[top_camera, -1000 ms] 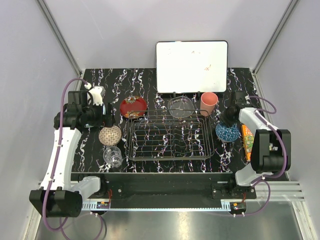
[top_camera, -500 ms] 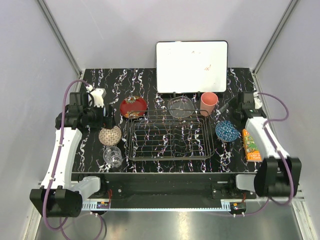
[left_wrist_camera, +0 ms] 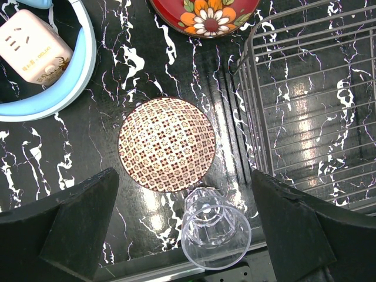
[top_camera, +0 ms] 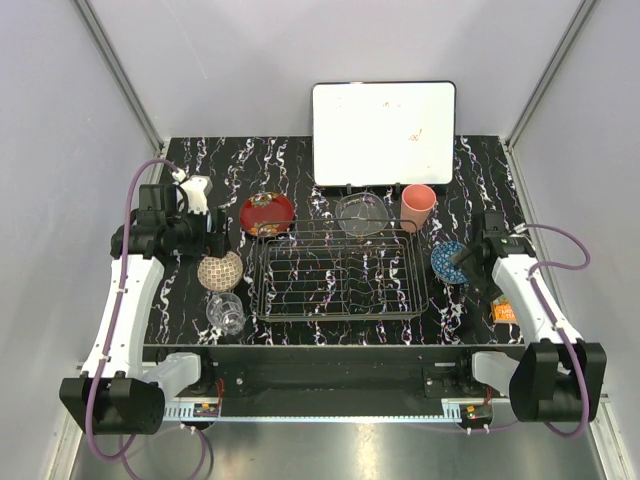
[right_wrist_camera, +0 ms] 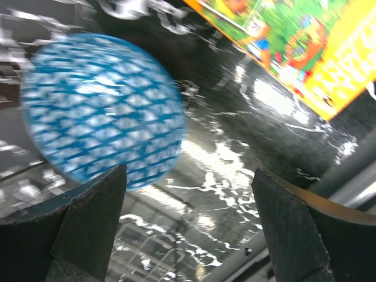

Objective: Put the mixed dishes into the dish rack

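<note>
LEFT: left fingers point(left_wrist_camera: 76, 223) spread wide, nothing held, lattice bowl point(left_wrist_camera: 167, 144) centred below | RIGHT: right fingers point(right_wrist_camera: 88, 217) spread, empty, blue bowl point(right_wrist_camera: 103, 111) upper left | rack point(top_camera: 342, 315) mid-frame, unloaded | RISK: glass point(left_wrist_camera: 215, 230) just beside the lattice bowl may be knocked

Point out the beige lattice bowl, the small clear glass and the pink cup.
beige lattice bowl point(left_wrist_camera: 167, 144), left wrist view, middle of its patterned surface
small clear glass point(left_wrist_camera: 215, 238), left wrist view, middle of its clear body
pink cup point(top_camera: 418, 205), top external view, middle of the cup
</note>
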